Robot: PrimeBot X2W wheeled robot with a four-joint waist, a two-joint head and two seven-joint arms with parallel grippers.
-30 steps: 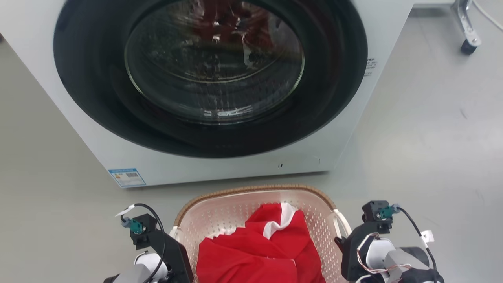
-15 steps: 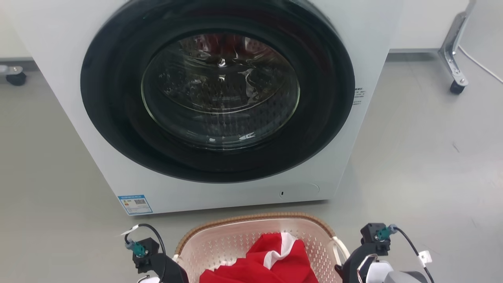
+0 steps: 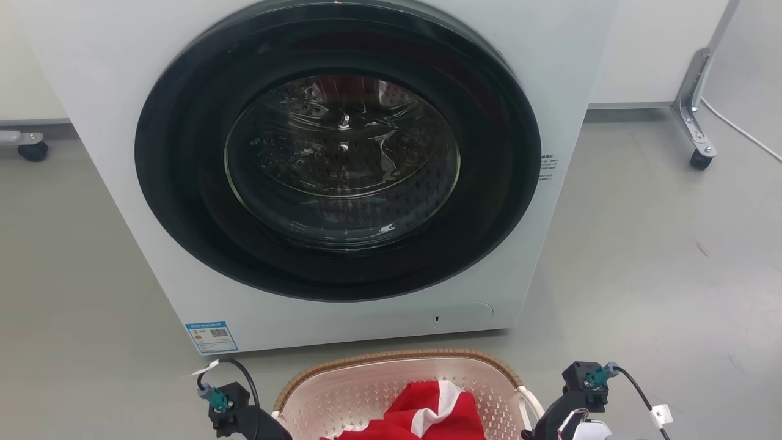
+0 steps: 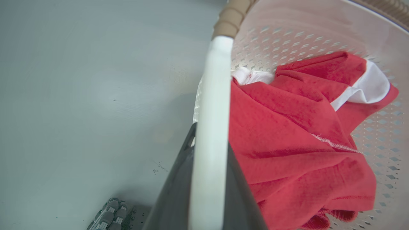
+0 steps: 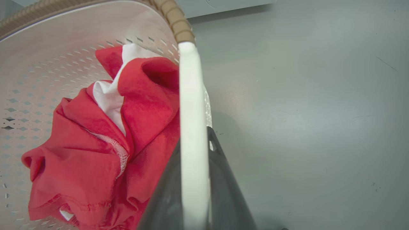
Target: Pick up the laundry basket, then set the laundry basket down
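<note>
The laundry basket (image 3: 391, 357), pale pink-cream with a brown woven-look rim, sits at the bottom of the head view just in front of the washer. A red garment with white trim (image 3: 440, 408) lies inside it. My left gripper (image 4: 209, 142) is shut on the basket's white left loop handle (image 4: 212, 95), which runs between its dark fingers. My right gripper (image 5: 194, 142) is likewise shut on the white right handle (image 5: 190, 95). The perforated basket wall (image 4: 287, 35) and the red garment (image 5: 96, 153) are seen close up. I cannot tell whether the basket's base touches the floor.
A white front-loading washer (image 3: 574, 73) with its round dark door (image 3: 342, 165) shut stands directly ahead of the basket. A metal frame leg on a caster (image 3: 696, 122) is at the right, another caster (image 3: 27, 150) at the far left. Grey floor (image 3: 660, 256) surrounds the basket.
The whole head picture has shifted downward, so the camera moved: more of the washer's top shows and the basket sits lower in frame. Both grippers stay beside the basket's handles.
</note>
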